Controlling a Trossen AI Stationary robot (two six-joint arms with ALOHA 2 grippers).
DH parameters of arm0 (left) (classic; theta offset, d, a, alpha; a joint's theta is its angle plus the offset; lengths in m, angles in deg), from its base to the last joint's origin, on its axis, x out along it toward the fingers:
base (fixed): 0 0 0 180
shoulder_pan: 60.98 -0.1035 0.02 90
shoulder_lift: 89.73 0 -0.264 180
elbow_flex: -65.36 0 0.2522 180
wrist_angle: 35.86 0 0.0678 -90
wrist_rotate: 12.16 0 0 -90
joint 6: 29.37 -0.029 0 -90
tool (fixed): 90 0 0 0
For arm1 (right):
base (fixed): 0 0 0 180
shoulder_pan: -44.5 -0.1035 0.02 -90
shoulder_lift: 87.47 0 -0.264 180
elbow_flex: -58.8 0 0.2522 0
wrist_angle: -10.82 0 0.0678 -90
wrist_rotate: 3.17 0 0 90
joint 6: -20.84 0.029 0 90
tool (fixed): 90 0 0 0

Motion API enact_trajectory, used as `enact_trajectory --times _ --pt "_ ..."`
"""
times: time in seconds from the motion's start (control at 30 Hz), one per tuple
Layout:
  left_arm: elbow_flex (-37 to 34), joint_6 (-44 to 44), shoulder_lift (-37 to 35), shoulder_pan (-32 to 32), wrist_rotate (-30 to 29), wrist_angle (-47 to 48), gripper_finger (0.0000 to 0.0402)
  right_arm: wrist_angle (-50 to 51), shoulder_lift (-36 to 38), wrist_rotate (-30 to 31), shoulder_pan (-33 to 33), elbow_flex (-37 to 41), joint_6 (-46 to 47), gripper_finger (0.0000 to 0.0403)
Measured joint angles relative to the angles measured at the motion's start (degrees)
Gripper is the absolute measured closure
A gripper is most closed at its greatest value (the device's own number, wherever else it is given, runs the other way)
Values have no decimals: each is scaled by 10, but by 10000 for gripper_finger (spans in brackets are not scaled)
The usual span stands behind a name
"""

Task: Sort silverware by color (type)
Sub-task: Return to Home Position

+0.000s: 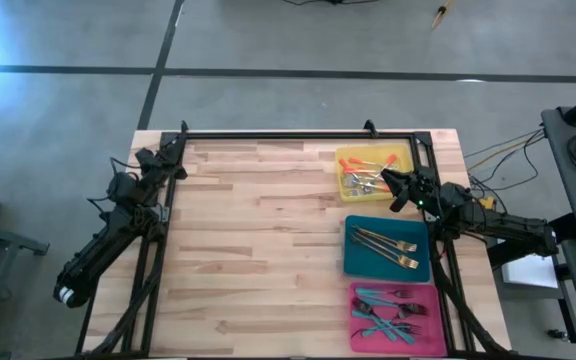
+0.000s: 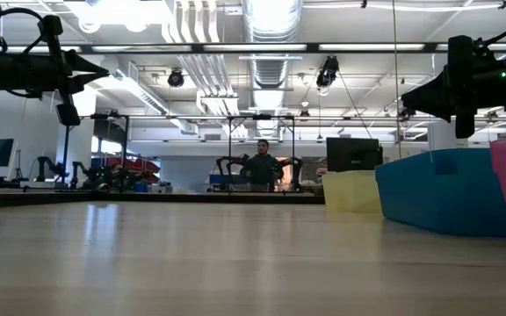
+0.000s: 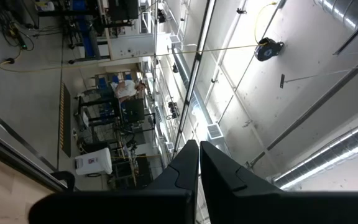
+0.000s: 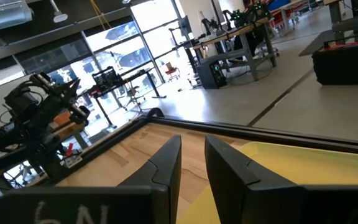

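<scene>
The silverware lies sorted in three trays by the table's right edge. Red-orange-handled pieces (image 1: 368, 165) lie in the yellow tray (image 1: 345, 190). Gold forks (image 1: 388, 246) lie in the teal tray (image 1: 352, 262). Teal-handled pieces (image 1: 393, 310) lie in the pink tray (image 1: 358, 338). My right gripper (image 1: 386, 180) hovers above the yellow tray's right part, fingers (image 4: 166, 165) a narrow gap apart and holding nothing. My left gripper (image 1: 175, 148) waits raised at the table's far left corner, fingers (image 3: 188, 158) shut and tipped up toward the ceiling.
A black frame rail (image 1: 268, 134) runs along the table's far edge, with posts at both sides. Bare wood (image 1: 258, 240) spreads across the table's middle and left. In the low view the trays (image 2: 442, 189) stand at the right, and a person (image 2: 262, 167) sits far back in the room.
</scene>
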Motion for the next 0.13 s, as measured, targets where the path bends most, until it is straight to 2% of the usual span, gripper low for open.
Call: enact_trajectory --times 0.13 --pt "0 0 0 0 0 0 401 0 0 0 0 0 0 339"
